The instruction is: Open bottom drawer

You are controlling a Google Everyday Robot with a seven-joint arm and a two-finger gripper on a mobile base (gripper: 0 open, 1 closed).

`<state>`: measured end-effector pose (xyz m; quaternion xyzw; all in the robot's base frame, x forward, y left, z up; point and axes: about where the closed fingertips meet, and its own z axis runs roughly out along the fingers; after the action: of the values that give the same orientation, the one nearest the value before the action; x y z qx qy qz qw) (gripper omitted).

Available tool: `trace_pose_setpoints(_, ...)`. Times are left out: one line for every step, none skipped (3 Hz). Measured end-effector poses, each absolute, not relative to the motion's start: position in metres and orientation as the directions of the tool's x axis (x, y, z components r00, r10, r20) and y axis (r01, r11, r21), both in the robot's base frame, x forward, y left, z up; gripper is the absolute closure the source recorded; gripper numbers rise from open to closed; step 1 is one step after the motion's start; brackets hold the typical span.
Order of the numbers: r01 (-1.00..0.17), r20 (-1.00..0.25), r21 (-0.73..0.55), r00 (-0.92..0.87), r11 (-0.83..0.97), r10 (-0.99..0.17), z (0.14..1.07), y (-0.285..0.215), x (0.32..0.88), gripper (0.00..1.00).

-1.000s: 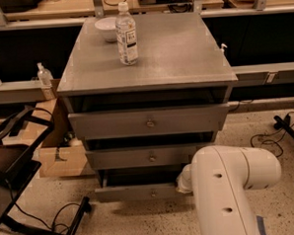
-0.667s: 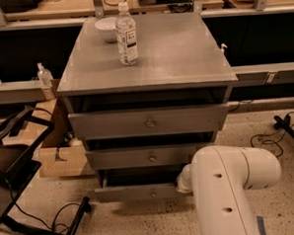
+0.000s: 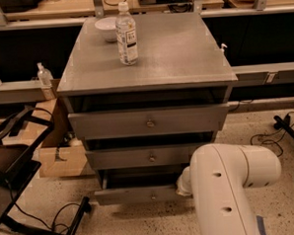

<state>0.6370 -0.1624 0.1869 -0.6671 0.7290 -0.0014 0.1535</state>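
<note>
The grey cabinet (image 3: pixel 148 55) has three drawers. The bottom drawer (image 3: pixel 136 194) is the lowest, with a flat grey front and a small knob (image 3: pixel 152 196) at its centre. Its front stands a little forward of the cabinet, with a dark gap above it. The white arm (image 3: pixel 229 184) reaches down at the lower right, and its end meets the right end of the bottom drawer front. The gripper itself is partly hidden behind the arm. The middle drawer (image 3: pixel 149 157) and top drawer (image 3: pixel 149 122) are above.
A clear water bottle (image 3: pixel 126 35) and a white bowl (image 3: pixel 106 27) stand on the cabinet top. A cardboard box (image 3: pixel 60 158) sits on the floor at the left. A dark folding frame (image 3: pixel 16 166) and cables lie at the lower left. More cables lie at the right.
</note>
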Motion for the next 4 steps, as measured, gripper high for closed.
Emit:
trace_pose_setpoints(-0.974, -0.219, -0.179, -0.095, 0.136, -0.971, 0.188, -0.163, 0.619, 1.00)
trace_pose_setpoints(-0.974, -0.219, -0.179, -0.095, 0.136, -0.971, 0.188, -0.163, 0.620, 1.00)
trace_pose_setpoints(-0.975, -0.236, -0.149, -0.125, 0.163, -0.964, 0.187, -0.162, 0.600, 1.00)
trace_pose_setpoints(-0.975, -0.236, -0.149, -0.125, 0.163, -0.964, 0.187, -0.162, 0.601, 1.00)
